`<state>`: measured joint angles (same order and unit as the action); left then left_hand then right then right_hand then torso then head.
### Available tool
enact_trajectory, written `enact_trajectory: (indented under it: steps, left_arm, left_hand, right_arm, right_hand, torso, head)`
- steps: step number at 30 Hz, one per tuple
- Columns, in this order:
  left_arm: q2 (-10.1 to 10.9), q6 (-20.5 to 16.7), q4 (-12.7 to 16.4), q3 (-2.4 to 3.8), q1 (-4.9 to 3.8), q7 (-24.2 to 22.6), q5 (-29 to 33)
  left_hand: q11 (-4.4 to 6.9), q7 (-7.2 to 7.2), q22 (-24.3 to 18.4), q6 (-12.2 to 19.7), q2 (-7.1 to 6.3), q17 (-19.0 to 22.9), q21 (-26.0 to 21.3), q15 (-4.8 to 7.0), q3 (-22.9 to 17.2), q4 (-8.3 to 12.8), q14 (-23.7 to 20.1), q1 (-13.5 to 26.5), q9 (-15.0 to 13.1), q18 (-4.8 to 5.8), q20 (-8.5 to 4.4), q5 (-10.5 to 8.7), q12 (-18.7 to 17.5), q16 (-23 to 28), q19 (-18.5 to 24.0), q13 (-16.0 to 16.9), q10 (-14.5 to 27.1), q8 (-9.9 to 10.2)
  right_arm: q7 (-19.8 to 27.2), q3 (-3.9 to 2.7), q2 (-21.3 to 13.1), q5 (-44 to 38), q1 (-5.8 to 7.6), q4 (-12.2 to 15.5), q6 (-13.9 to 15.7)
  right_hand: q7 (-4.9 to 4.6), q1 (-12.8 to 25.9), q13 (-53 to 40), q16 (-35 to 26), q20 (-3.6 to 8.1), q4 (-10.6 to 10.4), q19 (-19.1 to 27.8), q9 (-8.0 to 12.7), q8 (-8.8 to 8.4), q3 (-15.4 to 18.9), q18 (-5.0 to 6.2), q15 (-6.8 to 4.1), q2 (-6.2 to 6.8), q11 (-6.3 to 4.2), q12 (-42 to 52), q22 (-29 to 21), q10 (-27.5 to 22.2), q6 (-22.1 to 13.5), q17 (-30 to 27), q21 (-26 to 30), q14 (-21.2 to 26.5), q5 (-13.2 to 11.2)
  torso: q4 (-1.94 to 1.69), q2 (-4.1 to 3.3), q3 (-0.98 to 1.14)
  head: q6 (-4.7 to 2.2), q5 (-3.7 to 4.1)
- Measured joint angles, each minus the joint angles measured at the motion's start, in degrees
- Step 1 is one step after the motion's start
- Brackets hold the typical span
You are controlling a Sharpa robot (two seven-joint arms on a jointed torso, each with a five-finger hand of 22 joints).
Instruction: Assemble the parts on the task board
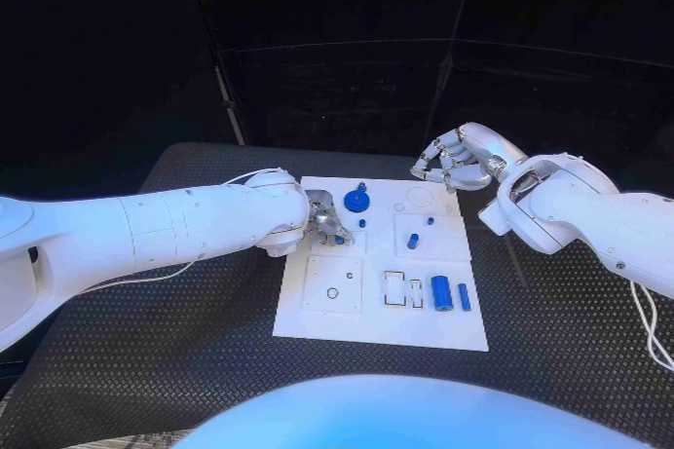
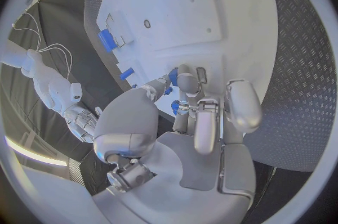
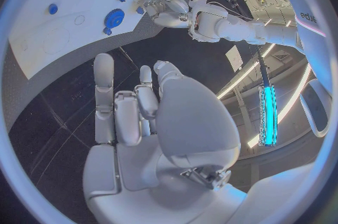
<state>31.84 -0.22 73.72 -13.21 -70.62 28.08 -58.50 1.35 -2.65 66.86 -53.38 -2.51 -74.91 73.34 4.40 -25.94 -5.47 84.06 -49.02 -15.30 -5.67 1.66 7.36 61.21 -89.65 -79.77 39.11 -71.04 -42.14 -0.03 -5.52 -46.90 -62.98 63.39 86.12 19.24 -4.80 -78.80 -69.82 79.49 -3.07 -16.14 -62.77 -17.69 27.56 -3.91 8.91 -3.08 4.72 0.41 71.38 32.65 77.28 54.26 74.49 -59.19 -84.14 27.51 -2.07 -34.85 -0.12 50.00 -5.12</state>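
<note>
The left robot hand point(image 1: 327, 222) hovers just over the board point(image 1: 317, 313) at its left edge, fingertips beside a small blue peg point(image 1: 361, 222); whether it grips a part cannot be told. The right robot hand point(image 1: 452, 163) hovers past the far corner, fingers curled, holding nothing. Risk: the left fingers could knock the peg or the gear point(image 1: 356, 201) loose, or shift the board on the tabletop point(image 1: 168, 371).

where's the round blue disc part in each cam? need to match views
Head view: blue disc at the board's far end, just right of the left hand.
Left wrist view: cannot pick it out; fingers cover that area.
Right wrist view: blue disc on the board beside the left hand.
Shared landmark: the white board.
</note>
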Motion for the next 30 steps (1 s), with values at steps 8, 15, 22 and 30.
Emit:
enact_trajectory:
  steps: [8, 15, 22, 30]
  left_arm:
    - [0.63, -0.01, 0.62, -0.01, 0.06, 0.0, 0.13]
    - [1.87, -0.2, 1.71, 0.07, 0.12, 0.0, 0.22]
    - [2.56, -0.5, 2.42, 1.17, 0.28, 0.4, 0.37]
    - [3.96, -1.1, 4.36, 6.19, 0.04, 0.6, 1.71]
  left_hand:
    - [0.01, 0.3, 0.47, -0.3, -0.58, 0.0, 0.23, 0.0, 6.38, -2.12, 0.0, 0.58, 0.03, -0.01, 0.05, 0.0, 0.65, 0.0, -0.35, 0.55, -0.02, 0.02]
    - [0.2, 0.39, 0.67, -0.81, -0.58, 0.0, 0.23, 0.0, 11.36, -3.95, 0.0, 0.58, 4.05, -0.01, 0.02, 0.0, 0.66, 0.0, -0.38, 0.76, -0.21, -0.54]
    - [0.41, 0.39, 0.76, -0.78, 0.04, 0.0, 0.23, 0.21, 14.52, -5.98, -0.21, -0.04, 5.13, -0.01, 0.03, 0.0, 0.66, 0.0, -0.38, 0.72, -0.42, -0.92]
    - [-0.52, -0.84, 0.08, 2.72, 0.58, 0.0, 0.22, 0.18, 17.95, -6.97, -0.19, -3.05, 6.36, -0.03, 0.03, 0.0, -0.58, 0.0, -0.38, -2.08, 1.32, 0.35]
  right_arm:
    - [-0.01, 0.0, 0.0, 0.0, 0.0, -0.04, -0.02]
    - [-0.03, 0.01, 0.07, 0.0, -0.01, -0.2, -0.02]
    - [-0.05, 0.01, 0.21, 0.0, -0.02, -0.41, -0.02]
    - [-0.01, 0.01, 0.53, 0.0, -0.06, -0.78, -0.01]
  right_hand:
    - [0.0, 0.0, 0.0, 0.0, 0.0, 0.0, 0.0, 0.01, 0.0, 0.0, 0.0, 0.0, 0.0, 0.0, 0.0, 0.01, 0.0, 0.0, -0.05, 0.0, 0.0, 0.0]
    - [0.0, 0.0, 0.09, -0.27, 0.0, 0.0, 0.0, 0.01, 0.0, 0.0, 0.0, 0.0, 0.0, -0.21, 0.0, -0.16, -0.22, 0.0, -0.15, 0.0, 0.0, 0.0]
    - [0.0, 0.0, 0.17, -0.27, 0.0, 0.0, 0.0, 0.02, 0.0, 0.0, 0.0, 0.0, 0.0, -0.22, 0.0, -0.4, -0.22, 0.0, -0.25, 0.29, 0.0, 0.0]
    - [0.0, 0.0, 0.24, -0.27, 0.0, 0.01, 0.44, 0.02, 0.0, 0.01, 0.0, 0.0, 0.0, -0.21, 0.0, -0.74, -0.21, 0.0, -0.45, 0.5, 0.0, 0.0]
  torso:
    - [-0.05, 0.01, -0.02]
    - [-0.05, 0.01, -0.03]
    - [-0.04, 0.01, -0.07]
    - [-0.12, 0.05, -0.07]
  head:
    - [0.0, 0.08]
    - [0.0, 0.1]
    - [0.0, 0.12]
    - [0.0, -0.05]
